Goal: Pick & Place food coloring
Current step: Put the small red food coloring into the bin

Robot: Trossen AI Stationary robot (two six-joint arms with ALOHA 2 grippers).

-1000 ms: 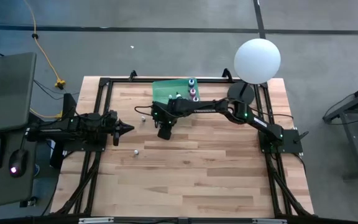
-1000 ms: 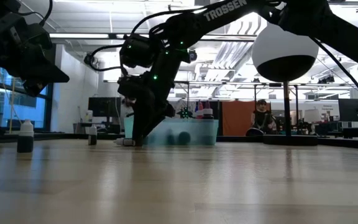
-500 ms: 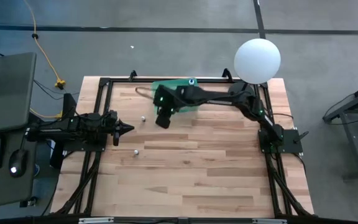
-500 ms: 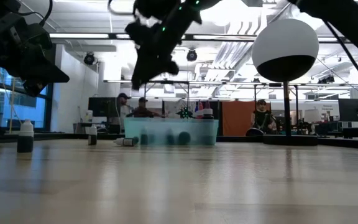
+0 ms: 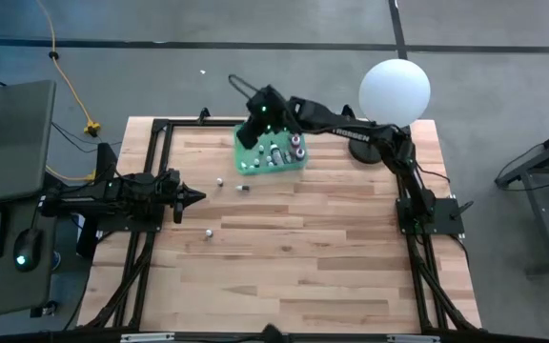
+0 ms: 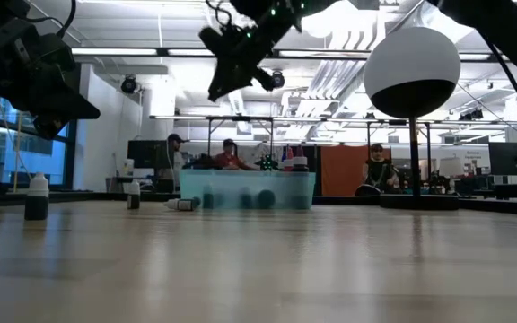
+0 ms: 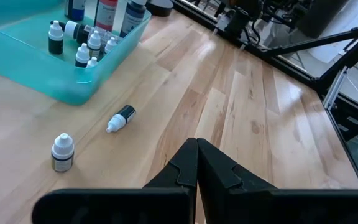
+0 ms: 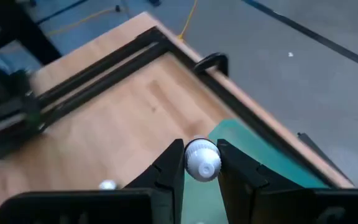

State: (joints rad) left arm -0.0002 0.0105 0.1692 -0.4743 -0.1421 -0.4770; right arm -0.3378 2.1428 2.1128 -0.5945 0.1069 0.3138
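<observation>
Food coloring bottles (image 7: pixel 82 53) stand clustered in the green tray (image 5: pixel 246 162) at the table's (image 5: pixel 332 257) far edge. Three lie outside it — one upright (image 7: pixel 62 152) and one on its side (image 7: pixel 120 118) just beside the tray, another (image 5: pixel 208 232) farther out on the wood. The right gripper (image 8: pixel 202 163) hangs high above the tray's far corner, its fingers narrowed on a white-capped bottle (image 8: pixel 202 158) pinched between them. The left gripper (image 7: pixel 196 163) waits at the table's left side, fingers pressed together, holding nothing. A white globe lamp (image 5: pixel 395 92) stands by the tray.
</observation>
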